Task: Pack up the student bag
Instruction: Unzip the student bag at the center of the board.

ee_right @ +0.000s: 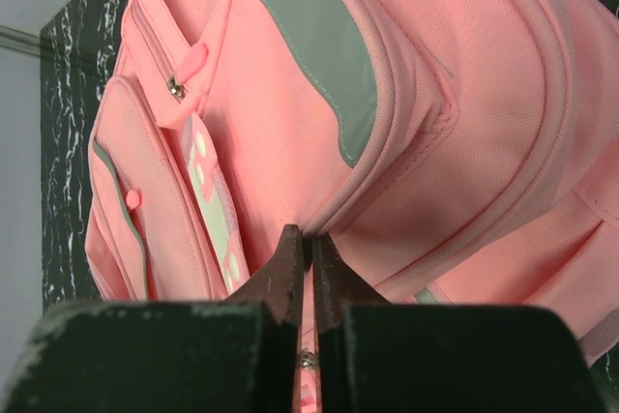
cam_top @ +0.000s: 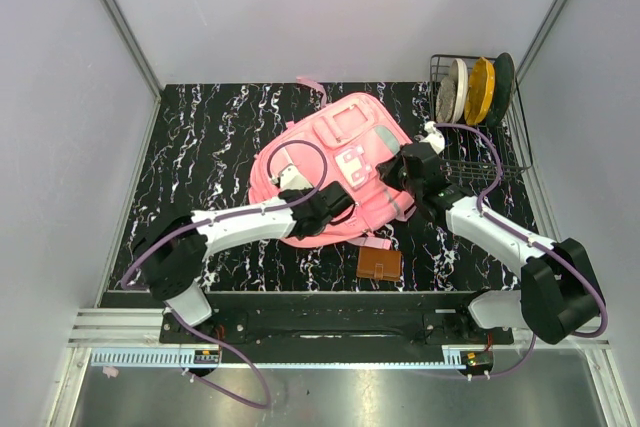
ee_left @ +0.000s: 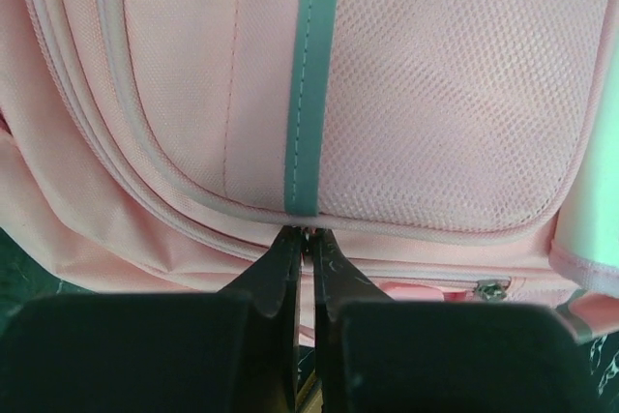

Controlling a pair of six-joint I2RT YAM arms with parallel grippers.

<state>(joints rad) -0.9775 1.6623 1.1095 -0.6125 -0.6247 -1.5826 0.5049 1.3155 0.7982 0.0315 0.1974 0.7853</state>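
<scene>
The student bag [cam_top: 340, 152] is a large pink backpack lying face up in the middle of the black marbled table. My left gripper [cam_top: 335, 209] is at its near edge. In the left wrist view the left gripper [ee_left: 308, 237] is shut, its tips pinching a small pink bit at the zip seam just below the mesh pocket's mint stripe [ee_left: 308, 94]. My right gripper [cam_top: 400, 169] is at the bag's right side. In the right wrist view the right gripper [ee_right: 309, 239] is shut on a fold of the bag [ee_right: 406, 142] along a seam, with a metal zip ring [ee_right: 306, 360] showing between the fingers.
A brown wallet-like case [cam_top: 380, 264] lies on the table near the front, just below the bag. A wire rack [cam_top: 478, 122] holding upright plates stands at the back right. Grey walls close in the table on the left, right and back.
</scene>
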